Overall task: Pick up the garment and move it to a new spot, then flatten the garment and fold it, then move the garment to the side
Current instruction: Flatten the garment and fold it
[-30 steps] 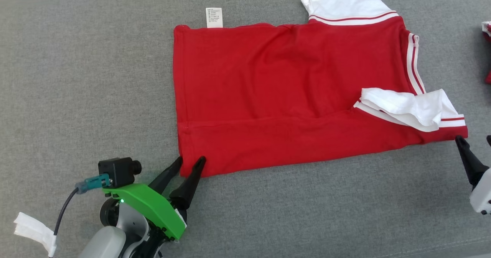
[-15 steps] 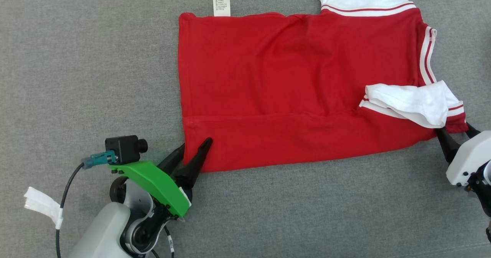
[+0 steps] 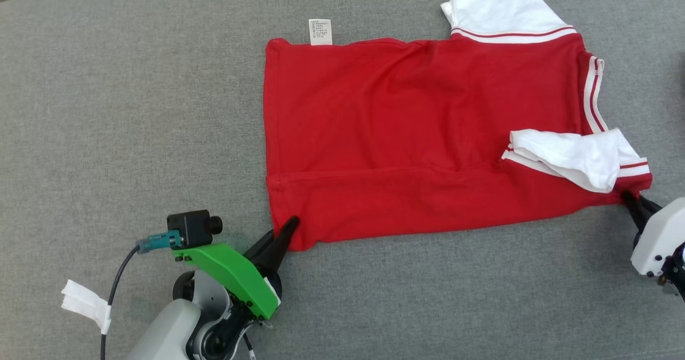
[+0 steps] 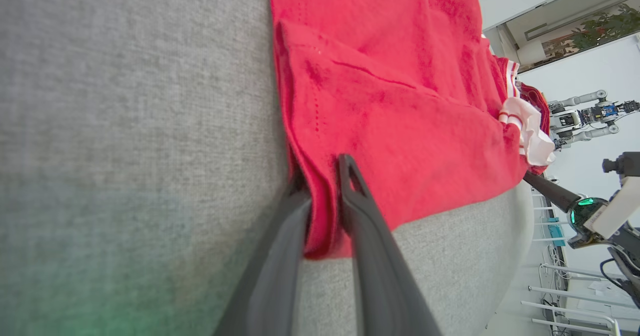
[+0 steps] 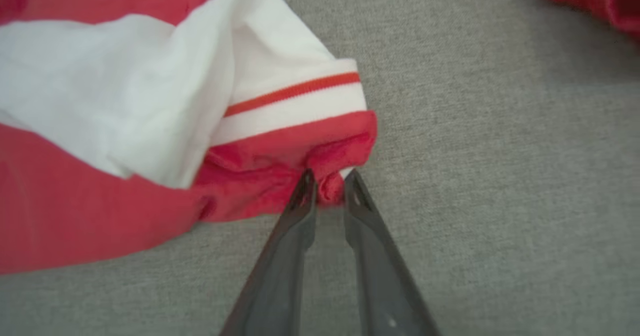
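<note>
Red T-shirt, just one, mid-frame. Left gripper pinches its lower-left corner, right gripper pinches its lower-right corner.

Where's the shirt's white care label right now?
Head view, upper middle: the care label pokes out past the far edge of the red garment, near its left corner, on the grey surface.

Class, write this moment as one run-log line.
phase: corners gripped | left hand: shut on red-and-white fabric shirt, hem corner | right hand: shut on sleeve-side corner
</note>
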{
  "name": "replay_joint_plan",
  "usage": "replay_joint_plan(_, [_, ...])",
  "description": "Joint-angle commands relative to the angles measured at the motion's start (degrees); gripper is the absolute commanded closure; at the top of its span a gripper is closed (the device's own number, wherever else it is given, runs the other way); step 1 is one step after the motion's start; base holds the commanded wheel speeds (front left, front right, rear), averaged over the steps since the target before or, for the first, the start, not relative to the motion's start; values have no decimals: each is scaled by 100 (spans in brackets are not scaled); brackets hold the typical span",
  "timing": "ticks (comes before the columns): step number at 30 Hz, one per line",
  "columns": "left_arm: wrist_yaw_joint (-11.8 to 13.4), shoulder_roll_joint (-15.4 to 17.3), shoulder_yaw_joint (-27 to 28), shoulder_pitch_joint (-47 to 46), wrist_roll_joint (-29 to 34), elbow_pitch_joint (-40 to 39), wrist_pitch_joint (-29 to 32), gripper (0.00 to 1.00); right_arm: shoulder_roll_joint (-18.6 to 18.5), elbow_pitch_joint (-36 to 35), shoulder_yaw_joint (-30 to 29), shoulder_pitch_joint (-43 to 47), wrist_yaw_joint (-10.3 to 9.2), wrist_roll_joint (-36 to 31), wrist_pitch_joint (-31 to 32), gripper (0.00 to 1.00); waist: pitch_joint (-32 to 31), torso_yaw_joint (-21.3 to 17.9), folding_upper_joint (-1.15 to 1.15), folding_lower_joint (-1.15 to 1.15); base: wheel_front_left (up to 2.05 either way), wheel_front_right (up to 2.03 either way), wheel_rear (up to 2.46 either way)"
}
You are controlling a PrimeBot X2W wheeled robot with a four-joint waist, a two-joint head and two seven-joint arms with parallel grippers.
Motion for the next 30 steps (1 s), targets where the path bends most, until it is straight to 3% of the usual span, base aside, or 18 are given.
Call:
replay_joint_plan(1, [-29,-39,-131,262,-47,184,7,100,-54,44,-8,118,2,56,-5,100,-108,-15,0,0,0,0,0])
replay_joint_plan(7, [32,400,14,706,-60,-558,-183,100,-437,-373,-105,479,1,510,390,100,-451,-122,0,0,0,0,0])
replay_joint_plan(11, [339,670,44,1442,-275,-1603,-45,100,-787,-601,-157,934,-2,804,983,100,-600,-157,0,0,0,0,0])
replay_joint_plan(14, [677,786,-50,1961,-377,-2162,111,100,-832,-707,-151,1138,-1,909,1302,100,-536,-173,0,0,0,0,0])
replay_joint_plan(15, [774,769,-35,2013,-368,-2236,86,100,-788,-714,-153,1130,-1,875,1301,85,-493,-168,0,0,0,0,0])
replay_joint_plan(16, [881,740,-20,2050,-331,-2245,39,87,-694,-669,-154,1132,-1,822,1259,0,-457,-152,0,0,0,0,0])
replay_joint_plan(17, [947,731,-29,2058,-221,-2232,-18,28,-635,-622,-180,1129,-1,762,1219,0,-429,-135,0,0,0,0,0])
replay_joint_plan(18, [1046,727,-61,2014,-91,-2200,-74,0,-604,-607,-223,1113,-1,685,1157,0,-368,-103,0,0,0,0,0])
replay_joint_plan(21, [1203,732,-62,1906,125,-2257,-192,0,-678,-832,-295,1156,0,552,1046,0,-244,-31,0,0,0,0,0])
replay_joint_plan(24, [1391,1088,147,1781,436,-2474,-286,0,-870,-1554,-462,1238,1,706,1112,0,-64,5,0,0,0,0,0])
replay_joint_plan(27, [1494,1375,299,1433,623,-2843,-146,0,-1074,-2316,-724,870,2,850,1274,0,267,7,0,0,0,0,0])
replay_joint_plan(30, [1451,1571,454,520,769,-3073,204,0,-1122,-2590,-834,31,2,684,1468,0,838,90,0,0,0,0,0])
